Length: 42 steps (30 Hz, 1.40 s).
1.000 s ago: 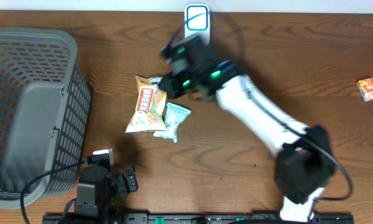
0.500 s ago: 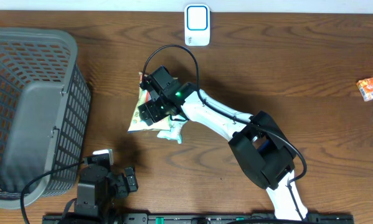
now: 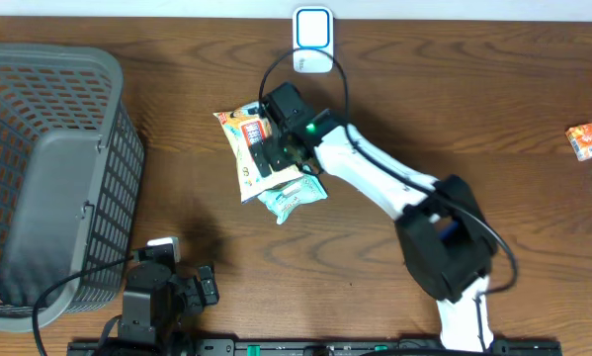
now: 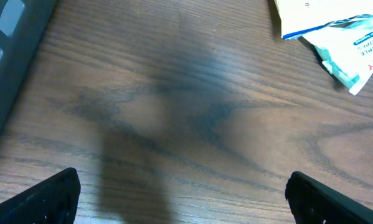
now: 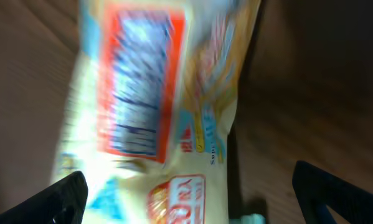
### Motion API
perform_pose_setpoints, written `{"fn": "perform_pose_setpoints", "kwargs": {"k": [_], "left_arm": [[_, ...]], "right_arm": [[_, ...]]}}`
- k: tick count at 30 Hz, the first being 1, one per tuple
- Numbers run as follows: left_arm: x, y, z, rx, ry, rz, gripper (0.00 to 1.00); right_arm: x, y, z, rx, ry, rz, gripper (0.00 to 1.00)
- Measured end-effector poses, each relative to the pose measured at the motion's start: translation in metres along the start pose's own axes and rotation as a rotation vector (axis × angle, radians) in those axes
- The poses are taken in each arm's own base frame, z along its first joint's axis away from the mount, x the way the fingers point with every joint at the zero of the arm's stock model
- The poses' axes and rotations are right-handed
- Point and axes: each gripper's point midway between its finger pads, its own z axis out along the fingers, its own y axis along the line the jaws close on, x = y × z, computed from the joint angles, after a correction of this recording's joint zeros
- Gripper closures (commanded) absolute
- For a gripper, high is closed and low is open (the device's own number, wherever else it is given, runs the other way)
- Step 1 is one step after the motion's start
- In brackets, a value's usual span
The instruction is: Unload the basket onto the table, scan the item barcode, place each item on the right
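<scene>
Packet [image 3: 246, 156]: directly beneath your right gripper [image 3: 274, 155], frame centre; long axis top-to-bottom. Right jaws wide, empty. Left gripper [image 4: 187, 198], lower left, wide, empty, well apart.

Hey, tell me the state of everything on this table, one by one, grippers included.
Snack bag: lying flat, unheld.
Wipes packet: flat, touching the snack bag.
Scanner: standing at the far table edge.
Basket: upright, at left.
Left gripper: open, holding nothing.
Right gripper: open above the snack bag.
</scene>
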Motion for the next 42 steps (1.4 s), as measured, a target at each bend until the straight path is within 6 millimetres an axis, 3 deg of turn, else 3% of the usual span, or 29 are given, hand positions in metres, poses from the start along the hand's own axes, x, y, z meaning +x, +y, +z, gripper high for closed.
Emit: {"fn": "perform_pose_setpoints", "kwargs": {"k": [4, 7, 9, 14, 17, 22, 26, 34, 38, 42], "left_arm": [[0.0, 0.0, 0.0, 0.0, 0.0, 0.0, 0.02], [0.0, 0.0, 0.0, 0.0, 0.0, 0.0, 0.02], [0.0, 0.0, 0.0, 0.0, 0.0, 0.0, 0.02], [0.0, 0.0, 0.0, 0.0, 0.0, 0.0, 0.02], [0.0, 0.0, 0.0, 0.0, 0.0, 0.0, 0.02], [0.0, 0.0, 0.0, 0.0, 0.0, 0.0, 0.02], [0.0, 0.0, 0.0, 0.0, 0.0, 0.0, 0.02], [0.0, 0.0, 0.0, 0.0, 0.0, 0.0, 0.02], [0.0, 0.0, 0.0, 0.0, 0.0, 0.0, 0.02], [0.0, 0.0, 0.0, 0.0, 0.0, 0.0, 0.02]], "right_arm": [[-0.033, 0.016, -0.037, 0.015, -0.145, -0.036, 0.01], [-0.043, 0.031, -0.043, 0.044, -0.208, -0.069, 0.01], [-0.043, 0.04, -0.036, 0.072, -0.223, -0.095, 0.01], [-0.039, 0.049, 0.006, 0.167, -0.255, -0.136, 0.01], [-0.034, 0.045, 0.032, 0.232, -0.264, -0.155, 0.01], [-0.032, 0.035, 0.056, 0.318, -0.291, -0.175, 0.01], [-0.021, 0.024, 0.071, 0.372, -0.261, -0.185, 0.11], [0.008, 0.006, 0.056, 0.477, -0.076, -0.214, 0.28], [0.032, -0.01, 0.04, 0.516, 0.062, -0.231, 0.23], [0.045, -0.021, 0.024, 0.503, 0.16, -0.258, 0.01]]}}
